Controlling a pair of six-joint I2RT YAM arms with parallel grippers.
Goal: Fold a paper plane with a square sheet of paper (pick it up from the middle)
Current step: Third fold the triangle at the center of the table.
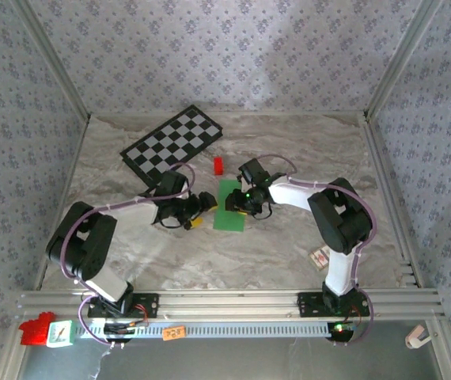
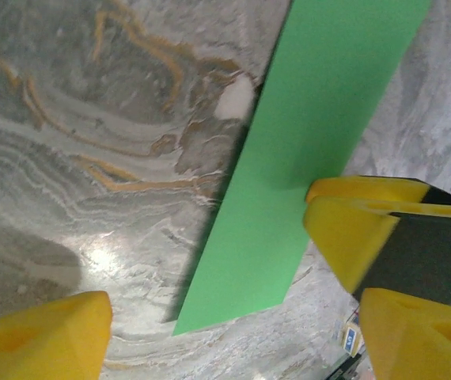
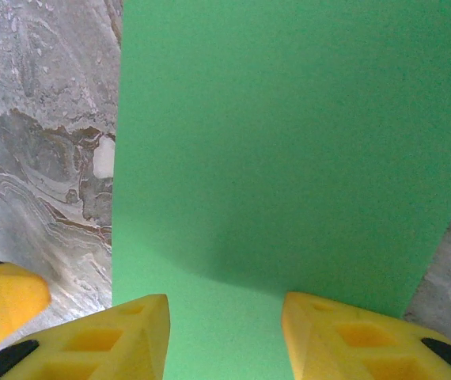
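The square sheet of paper lies folded into a narrow bright green strip at the middle of the marble table. My left gripper hovers low at the strip's left edge. In the left wrist view the paper runs diagonally, and my left gripper is open, its yellow fingertips wide apart over the marble at the strip's corner. My right gripper sits on the strip from the right. In the right wrist view it is open, both fingertips resting apart on the green paper.
A black-and-white checkered board lies at the back left, and a small red block sits just behind the paper. A small card lies near the right arm's base. Patterned walls enclose the table.
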